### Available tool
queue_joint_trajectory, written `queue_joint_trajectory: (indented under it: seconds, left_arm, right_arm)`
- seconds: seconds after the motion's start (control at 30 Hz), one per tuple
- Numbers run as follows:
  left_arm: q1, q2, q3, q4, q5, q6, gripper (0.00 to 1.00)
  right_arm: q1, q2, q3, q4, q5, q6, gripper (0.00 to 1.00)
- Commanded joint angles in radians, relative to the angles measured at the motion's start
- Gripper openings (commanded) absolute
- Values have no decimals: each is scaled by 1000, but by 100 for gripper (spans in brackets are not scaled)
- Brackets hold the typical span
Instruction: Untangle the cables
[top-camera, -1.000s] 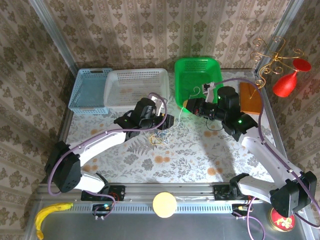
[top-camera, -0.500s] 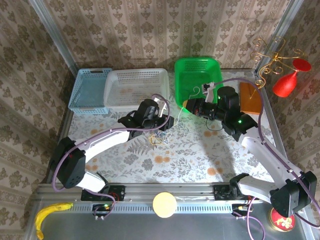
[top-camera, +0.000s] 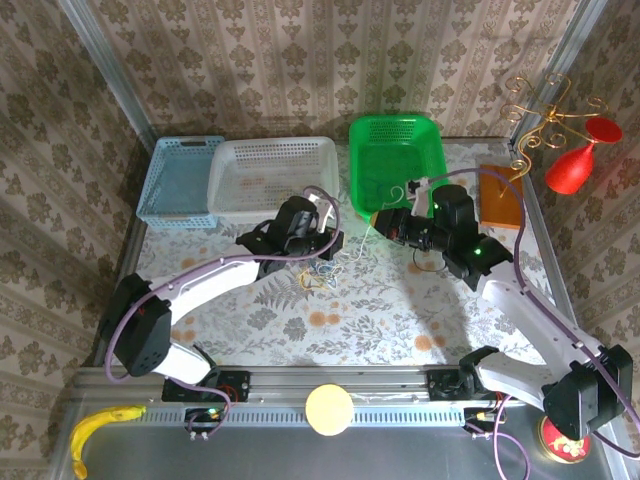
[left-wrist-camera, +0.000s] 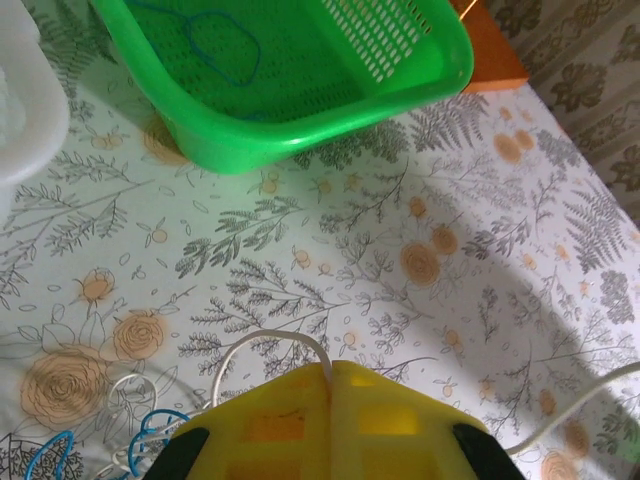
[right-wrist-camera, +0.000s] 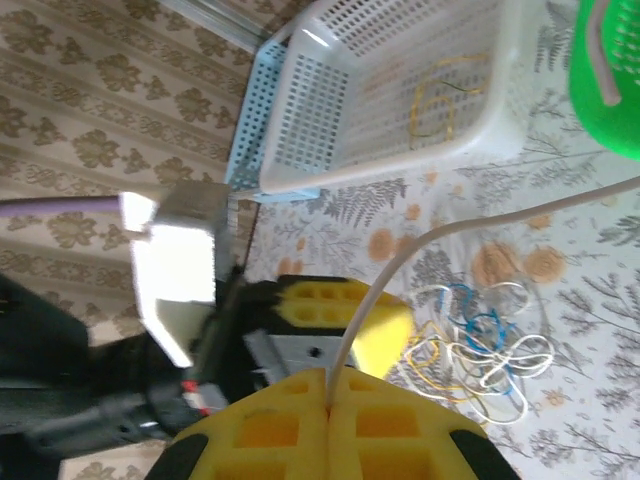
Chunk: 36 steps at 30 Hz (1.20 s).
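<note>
Both the left gripper (left-wrist-camera: 328, 375) and right gripper (right-wrist-camera: 328, 402) are clamped on white cord (left-wrist-camera: 272, 335). The cables (top-camera: 322, 274) lie near the green basket (top-camera: 394, 120), off its near-left corner. Pulling apart could cinch the loops (knots tighten fast) or drag the whole clump.

Right gripper (top-camera: 377, 222) still holds its white cable (right-wrist-camera: 430, 236).

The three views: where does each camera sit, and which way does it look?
Top external: above, behind the robot, looking down on the table; left arm, right arm show.
Left wrist: faces the green basket; left gripper shut on the white cable.
Right wrist: faces the white basket; right gripper shut on the same cable.
Both wrist views share the tangled cables.
</note>
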Motion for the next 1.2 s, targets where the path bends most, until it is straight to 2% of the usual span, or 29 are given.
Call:
queue_joint_trajectory:
  seconds: [0.0,0.27,0.5,0.67,0.73,0.9,1.17]
  left_arm:
    - [34,-84,41,17,0,-19,0]
    - [140,-211,74,58,41,-70,0]
    - [192,-229,144,49,74,-59,0]
    - [263,-209,239,-15,86,-8,0]
    - [300,-202,285,-47,88,25,0]
    - [439,-174,418,-138,96,108,0]
    - [662,-100,622,-222,44,244,0]
  right_arm:
    - [4,-40,-66,-4,67,-24,0]
    - [2,-57,-215,65,121,18,0]
    - [1,-54,-266,96,104,35,1]
    - [1,-75,-271,77,88,29,45]
    - [2,-89,-265,63,80,26,54]
    - [2,-113,-244,23,69,10,64]
    - [2,-115,-220,-2,62,-3,66]
